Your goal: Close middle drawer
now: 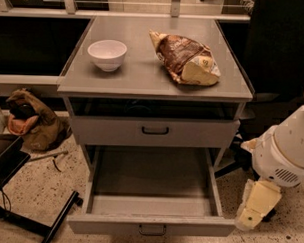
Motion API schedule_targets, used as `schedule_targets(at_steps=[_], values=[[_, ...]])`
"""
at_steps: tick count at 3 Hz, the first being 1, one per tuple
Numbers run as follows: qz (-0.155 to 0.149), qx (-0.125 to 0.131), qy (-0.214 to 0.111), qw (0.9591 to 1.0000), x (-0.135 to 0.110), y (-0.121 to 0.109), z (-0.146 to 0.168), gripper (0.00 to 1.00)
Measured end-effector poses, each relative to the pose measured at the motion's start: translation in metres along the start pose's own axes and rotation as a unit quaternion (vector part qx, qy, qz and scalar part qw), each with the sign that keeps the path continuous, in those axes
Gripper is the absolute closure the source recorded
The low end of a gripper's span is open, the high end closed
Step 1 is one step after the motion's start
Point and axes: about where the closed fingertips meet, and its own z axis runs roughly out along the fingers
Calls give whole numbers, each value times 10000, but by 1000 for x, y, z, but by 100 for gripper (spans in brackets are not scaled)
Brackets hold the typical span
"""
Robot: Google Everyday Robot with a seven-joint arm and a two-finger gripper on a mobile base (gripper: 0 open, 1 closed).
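Note:
The middle drawer is pulled far out of the grey cabinet. Its long empty tray is in full view, and its low front panel carries a small centre handle. Above it sits a taller drawer front with a black handle. My white arm is to the right of the cabinet. The gripper, cream-coloured, hangs down from it just right of the open drawer's front right corner, apart from it.
A white bowl and a brown snack bag lie on the cabinet top. A brown bag lies on the floor at the left, with a black stand in front of it. A dark chair base stands behind my arm.

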Motion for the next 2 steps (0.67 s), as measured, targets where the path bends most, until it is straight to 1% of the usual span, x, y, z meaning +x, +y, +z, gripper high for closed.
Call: schedule_targets(at_steps=[1, 2], values=[[75, -213, -316, 9992, 9, 3, 31, 0], [165, -525, -558, 9969, 16, 10, 66, 0]])
